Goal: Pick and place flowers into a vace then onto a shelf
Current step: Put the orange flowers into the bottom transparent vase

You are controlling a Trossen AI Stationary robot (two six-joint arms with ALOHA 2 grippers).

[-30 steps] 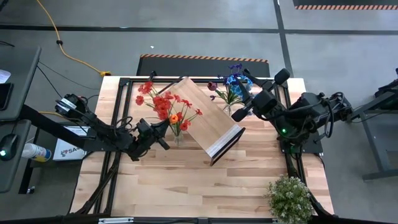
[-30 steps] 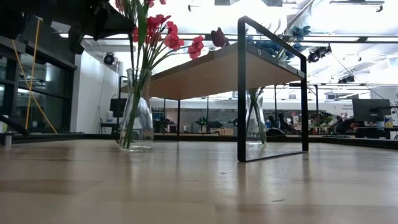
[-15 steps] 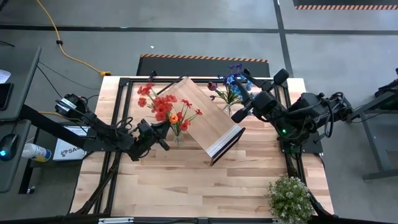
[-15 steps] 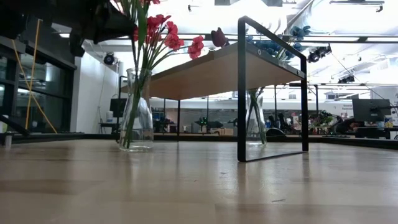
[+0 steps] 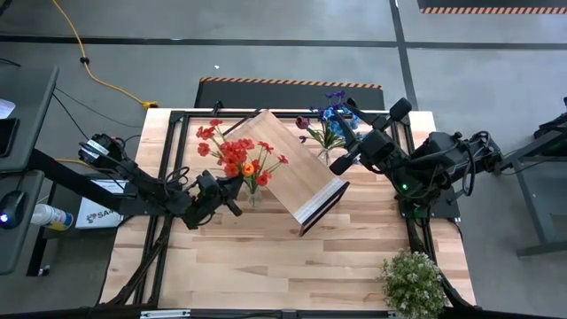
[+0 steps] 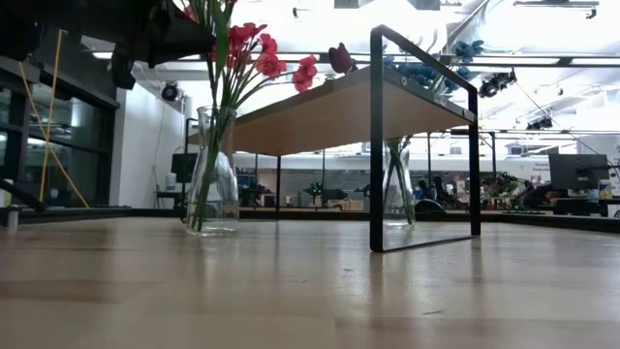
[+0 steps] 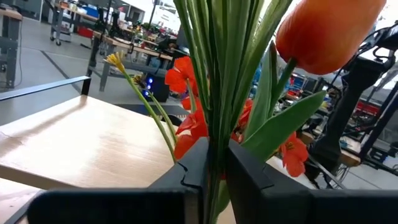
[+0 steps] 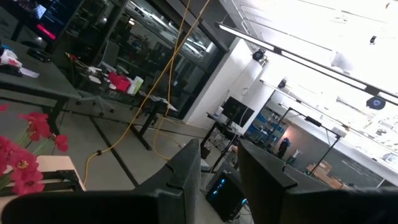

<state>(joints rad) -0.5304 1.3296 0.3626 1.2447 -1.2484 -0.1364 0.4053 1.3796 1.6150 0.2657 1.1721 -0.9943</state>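
Rising upright between the left gripper's (image 7: 214,165) fingers (image 7: 193,168), the flowers' (image 5: 237,155) stems are pinched near the counter's (image 5: 266,266) left-centre; the right gripper (image 5: 341,161) waits, fingers slightly apart.

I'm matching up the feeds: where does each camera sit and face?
High: overhead, down on the shelf; both arms show.
Low: tabletop level, across to the red flowers; an arm above.
Left wrist: along the left claw at stems.
Right wrist: past the right claw into the room.
Shared: the red flowers.
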